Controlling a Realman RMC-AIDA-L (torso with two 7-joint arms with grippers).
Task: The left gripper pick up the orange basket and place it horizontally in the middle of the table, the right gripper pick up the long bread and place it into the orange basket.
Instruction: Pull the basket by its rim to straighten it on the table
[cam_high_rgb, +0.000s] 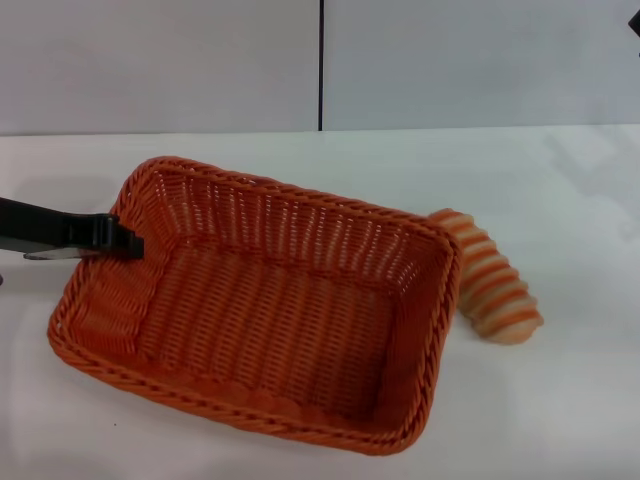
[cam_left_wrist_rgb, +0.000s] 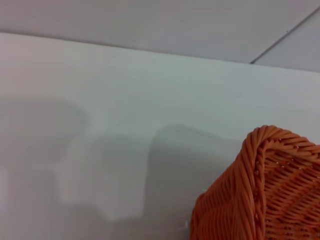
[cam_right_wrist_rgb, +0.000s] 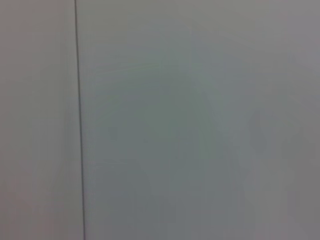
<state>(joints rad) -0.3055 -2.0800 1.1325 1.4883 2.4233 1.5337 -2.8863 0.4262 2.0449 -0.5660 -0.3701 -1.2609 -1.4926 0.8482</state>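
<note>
The orange basket (cam_high_rgb: 270, 310) rests on the white table (cam_high_rgb: 560, 400), near its middle, with its long side running slightly askew. My left gripper (cam_high_rgb: 125, 243) reaches in from the left and is shut on the basket's left rim. One corner of the basket (cam_left_wrist_rgb: 265, 190) fills the lower right of the left wrist view. The long bread (cam_high_rgb: 492, 288), ribbed in orange and cream, lies on the table just outside the basket's right wall. Only a small black corner of my right gripper (cam_high_rgb: 635, 25) shows, at the far upper right, well away from the bread.
A grey wall with a dark vertical seam (cam_high_rgb: 321, 65) stands behind the table. The right wrist view shows only that wall and its seam (cam_right_wrist_rgb: 80, 125). Bare tabletop lies in front of the bread and behind the basket.
</note>
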